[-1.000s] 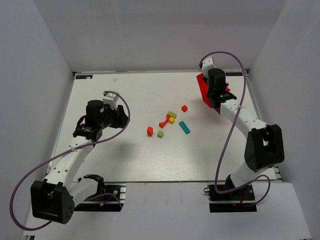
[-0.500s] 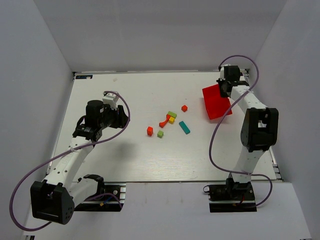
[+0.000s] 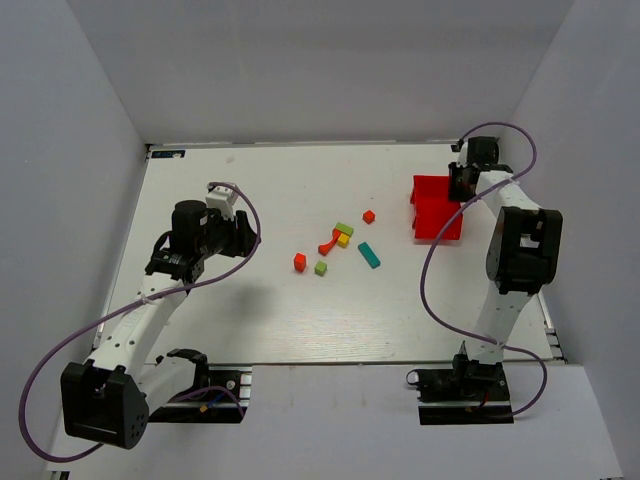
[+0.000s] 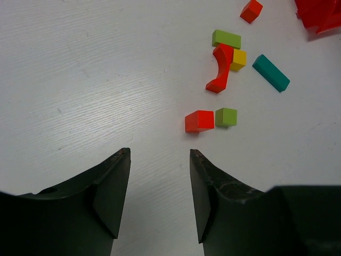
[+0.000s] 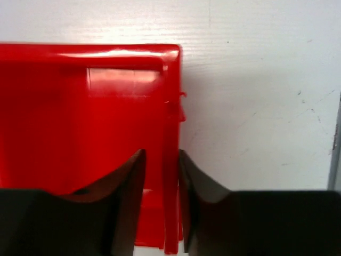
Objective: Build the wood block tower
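Right claw (image 5: 161, 154) narrow astride bin (image 5: 80, 106) wall (gripping? we cannot tell); if snagged, pulling away could tip bin. Left claw (image 4: 160, 154) wide, empty.

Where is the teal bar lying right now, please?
In the top view, the teal bar lies flat near the middle of the table, just right of the yellow cube and well left of the red bin.
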Motion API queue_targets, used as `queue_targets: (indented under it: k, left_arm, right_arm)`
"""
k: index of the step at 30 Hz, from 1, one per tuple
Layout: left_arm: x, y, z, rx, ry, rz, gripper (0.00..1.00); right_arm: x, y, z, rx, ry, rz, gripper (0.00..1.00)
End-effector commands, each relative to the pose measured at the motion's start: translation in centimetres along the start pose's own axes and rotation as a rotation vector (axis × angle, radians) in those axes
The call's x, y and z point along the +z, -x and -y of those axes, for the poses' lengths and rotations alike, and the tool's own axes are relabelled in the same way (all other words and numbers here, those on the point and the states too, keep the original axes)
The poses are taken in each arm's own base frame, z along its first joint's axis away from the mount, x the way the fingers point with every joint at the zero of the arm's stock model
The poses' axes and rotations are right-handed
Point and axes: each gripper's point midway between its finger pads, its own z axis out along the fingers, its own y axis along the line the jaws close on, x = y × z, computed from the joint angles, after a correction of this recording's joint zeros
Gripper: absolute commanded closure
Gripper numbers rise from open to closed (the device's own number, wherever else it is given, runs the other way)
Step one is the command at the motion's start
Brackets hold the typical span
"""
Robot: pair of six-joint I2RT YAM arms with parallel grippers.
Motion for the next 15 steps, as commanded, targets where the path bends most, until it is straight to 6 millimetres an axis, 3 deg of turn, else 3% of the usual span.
queue_targets:
  k: [1, 5, 8, 10, 11, 12, 13, 15]
  left_arm:
    - [-0.5, 1.7, 0.9, 0.023, -0.031, 0.043, 0.41]
    - [-0.3, 1.5, 1.0, 0.020, -0.039, 0.034, 0.39]
    - [0.0, 1.1, 1.0, 0.017, -0.047, 0.024, 0.37]
    - [0.0, 1.0, 1.2, 0.031, -0.055, 0.022, 0.36]
    - [0.3, 1.0, 1.1, 0.030, -0.054, 0.019, 0.36]
    - [0.3, 0.9, 1.3, 0.030, -0.064, 0.018, 0.36]
    - [0.6, 0.6, 1.2, 0.025, -0.062, 0.005, 0.38]
    - [1.2, 0.8, 1.7, 0.032, -0.079, -0.011, 0.45]
  right_arm:
    - [-0.3, -0.4, 0.2, -0.014, -0.001, -0.032, 0.61]
    - [-1.8, 0.6, 0.2, -0.039, 0.003, 0.006, 0.29]
    - [-3.7, 2.3, 0.2, -0.055, 0.004, 0.069, 0.20]
    - [-4.8, 2.5, 0.3, -0.074, 0.004, 0.087, 0.19]
    - [-6.4, 3.9, 0.4, -0.087, -0.006, 0.150, 0.19]
    - [-8.0, 3.8, 0.3, -0.091, -0.002, 0.182, 0.19]
    - [-10.7, 6.1, 0.2, -0.120, -0.002, 0.292, 0.19]
    - [-13.5, 6.5, -0.5, -0.185, 0.017, 0.377, 0.30]
